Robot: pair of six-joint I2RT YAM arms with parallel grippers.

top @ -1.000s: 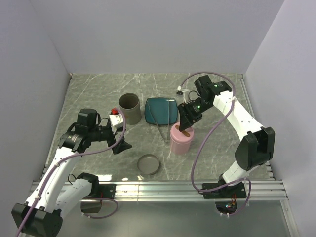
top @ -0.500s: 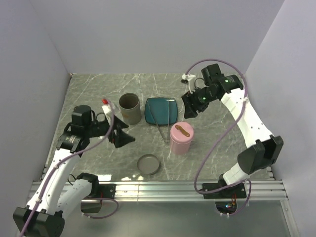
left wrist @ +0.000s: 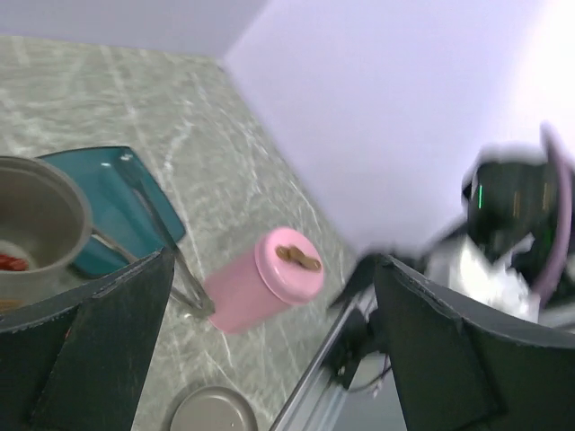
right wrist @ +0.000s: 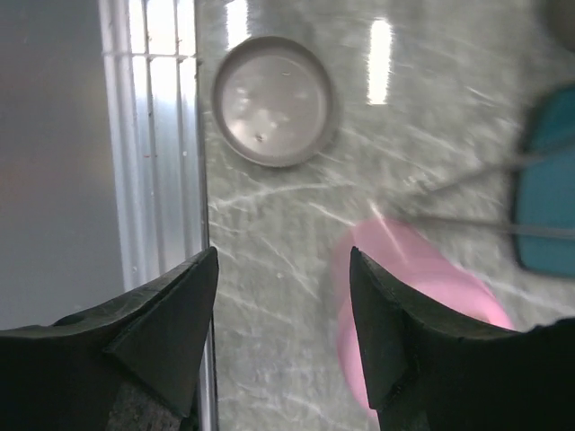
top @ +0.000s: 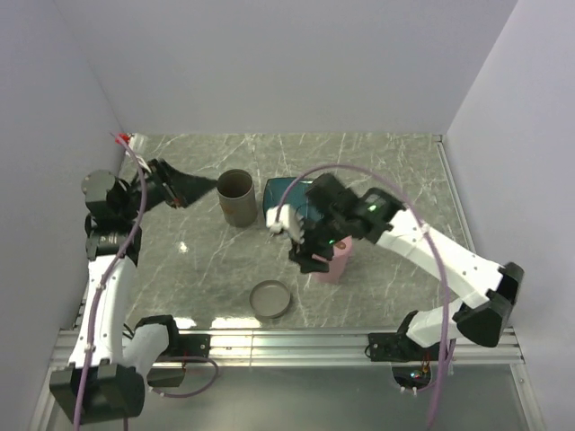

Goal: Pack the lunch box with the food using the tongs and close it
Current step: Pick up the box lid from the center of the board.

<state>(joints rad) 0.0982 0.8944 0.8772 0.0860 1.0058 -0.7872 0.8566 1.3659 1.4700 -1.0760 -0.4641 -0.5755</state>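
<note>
The silver tongs (left wrist: 184,283) lie free, from the teal plate (top: 278,193) down to the table beside a closed pink container (top: 334,268). In the left wrist view, red food (left wrist: 11,262) shows inside the open grey round lunch box (top: 235,196). Its grey lid (top: 270,299) lies flat near the front edge. My left gripper (top: 199,186) hangs raised just left of the lunch box, open and empty. My right gripper (top: 304,259) hovers by the pink container's left side, open with nothing between its fingers. The right arm hides most of the tongs in the top view.
The metal rail (right wrist: 153,135) of the table's front edge runs just beyond the lid. The right arm and its purple cable (top: 359,172) arch over the plate. Walls close in the left, back and right sides.
The left arm swung up and back to the far left. The right arm swept from the back right down to the centre, over the pink container. Both grippers stayed open.
</note>
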